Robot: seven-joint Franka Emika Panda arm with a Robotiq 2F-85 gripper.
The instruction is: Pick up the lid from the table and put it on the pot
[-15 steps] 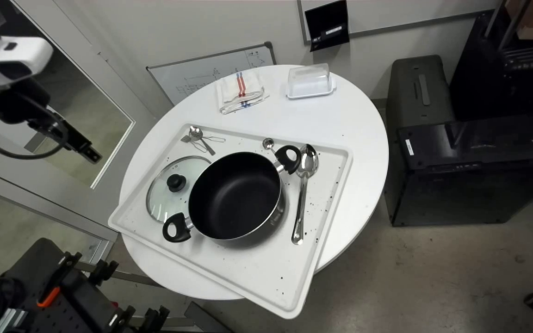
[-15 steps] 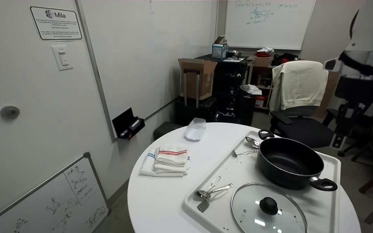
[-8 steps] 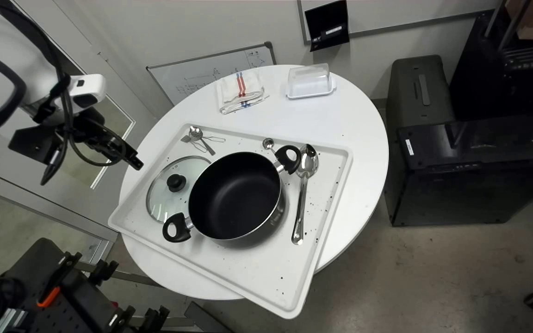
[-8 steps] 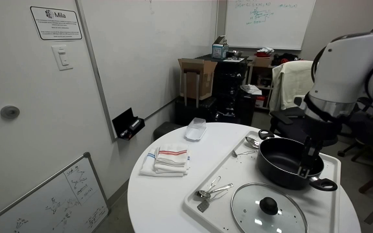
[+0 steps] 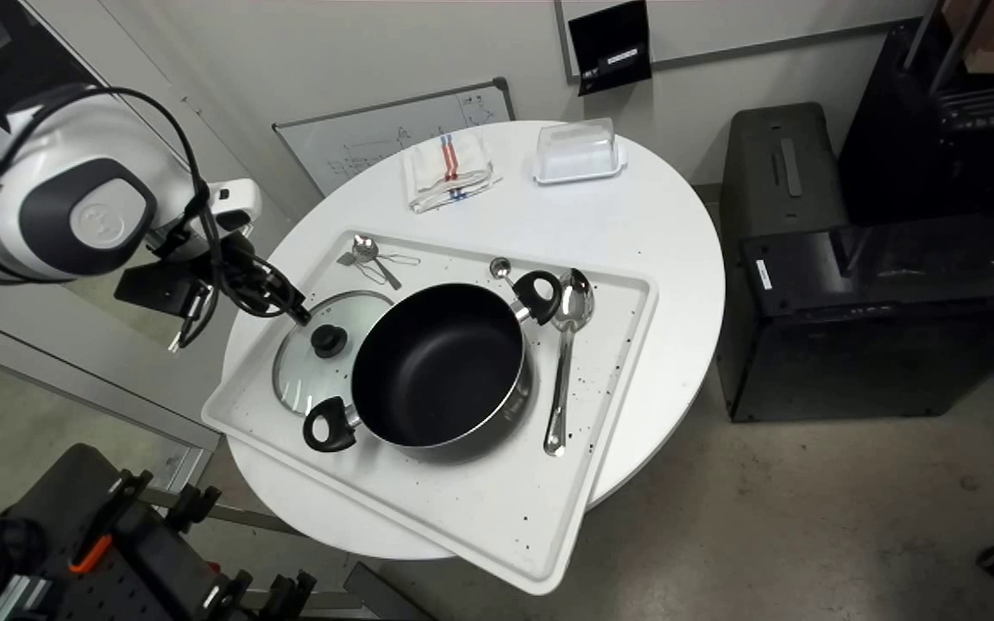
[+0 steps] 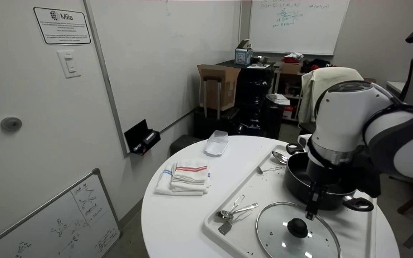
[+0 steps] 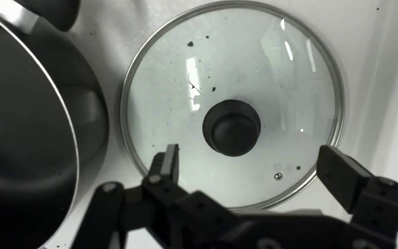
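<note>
Flanking the lid (image 7: 233,119), pot (image 5: 443,369) and utensils (image 6: 226,215) apparently sit clear.

In an exterior view, the sign (image 6: 63,28) at the upper left of the frame reads "Mila" beside a dotted emblem (image 6: 54,15); its smaller lines are illegible. Handwriting on the leaning whiteboard (image 6: 59,220) at lower left and the far whiteboard (image 6: 298,28) at upper right is too small to read.

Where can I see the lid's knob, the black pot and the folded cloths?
Lid's knob (image 7: 234,132), wrist view: on its rounded top.
Black pot (image 5: 438,371), in an exterior view: on its inside floor.
Folded cloths (image 6: 190,175), in an exterior view: below the red stripes.
</note>
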